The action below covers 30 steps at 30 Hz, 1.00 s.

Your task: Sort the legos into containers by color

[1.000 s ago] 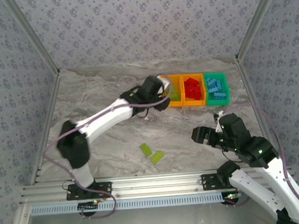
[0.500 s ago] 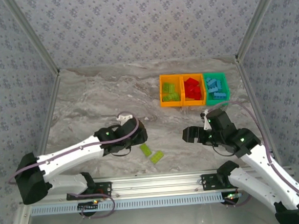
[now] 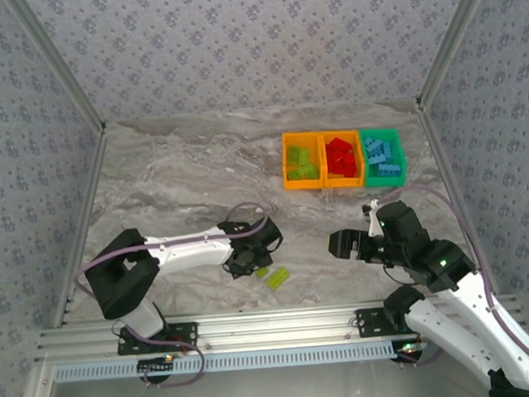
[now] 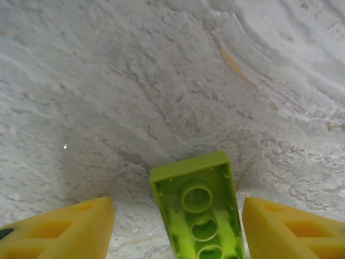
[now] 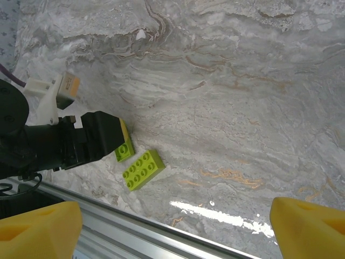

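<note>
Our left gripper (image 3: pixel 254 265) has come back from the orange bin (image 3: pixel 285 161). It is open around a green brick (image 4: pixel 197 210) on the table, not squeezing yet. Our right gripper (image 3: pixel 340 243) hangs open.

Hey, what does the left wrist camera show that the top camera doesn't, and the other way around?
Left wrist view: the lime lego lies studs down with its hollow underside up, between the left tool's yellow fingers, with a gap on each side.
Top view: three bins in a row at the far right, a left orange bin, a middle orange bin and a green bin, plus a second lime lego and the open right tool.
Both: the left tool, that first lego and the marble table.
</note>
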Each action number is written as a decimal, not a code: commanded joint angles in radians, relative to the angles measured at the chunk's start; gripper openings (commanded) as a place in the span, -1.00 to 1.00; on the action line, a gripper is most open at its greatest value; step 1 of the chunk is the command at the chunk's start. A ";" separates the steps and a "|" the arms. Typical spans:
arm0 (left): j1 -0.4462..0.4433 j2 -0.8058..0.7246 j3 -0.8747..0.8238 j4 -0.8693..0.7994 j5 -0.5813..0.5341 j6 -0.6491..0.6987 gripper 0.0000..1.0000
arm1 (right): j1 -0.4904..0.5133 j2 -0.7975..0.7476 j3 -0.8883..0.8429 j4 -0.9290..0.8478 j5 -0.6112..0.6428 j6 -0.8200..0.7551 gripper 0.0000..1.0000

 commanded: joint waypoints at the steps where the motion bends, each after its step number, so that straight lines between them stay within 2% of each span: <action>1: -0.008 0.016 0.007 0.032 0.041 -0.016 0.29 | 0.006 -0.004 -0.020 -0.021 0.012 0.010 0.85; 3: -0.008 0.028 0.007 0.025 0.039 -0.015 0.24 | 0.006 -0.004 -0.017 -0.020 0.017 0.011 0.85; 8: -0.007 0.046 -0.003 -0.005 0.035 -0.005 -0.12 | 0.006 0.004 -0.004 -0.025 0.022 0.006 0.85; 13: -0.003 0.021 -0.011 -0.014 0.020 0.007 -0.39 | 0.007 0.005 -0.017 0.029 -0.085 -0.015 0.83; 17: 0.008 -0.035 0.020 -0.021 -0.009 0.067 -0.43 | 0.022 0.008 -0.032 0.122 -0.214 -0.013 0.83; 23: 0.065 -0.064 0.162 0.028 -0.059 0.239 -0.43 | 0.036 0.035 -0.008 0.112 -0.162 -0.018 0.83; 27: 0.117 0.033 0.377 0.066 -0.103 0.421 -0.40 | 0.036 0.045 0.023 0.081 -0.093 -0.014 0.83; 30: 0.139 0.189 0.604 0.044 -0.163 0.581 -0.38 | 0.036 0.042 0.034 0.061 -0.054 -0.001 0.84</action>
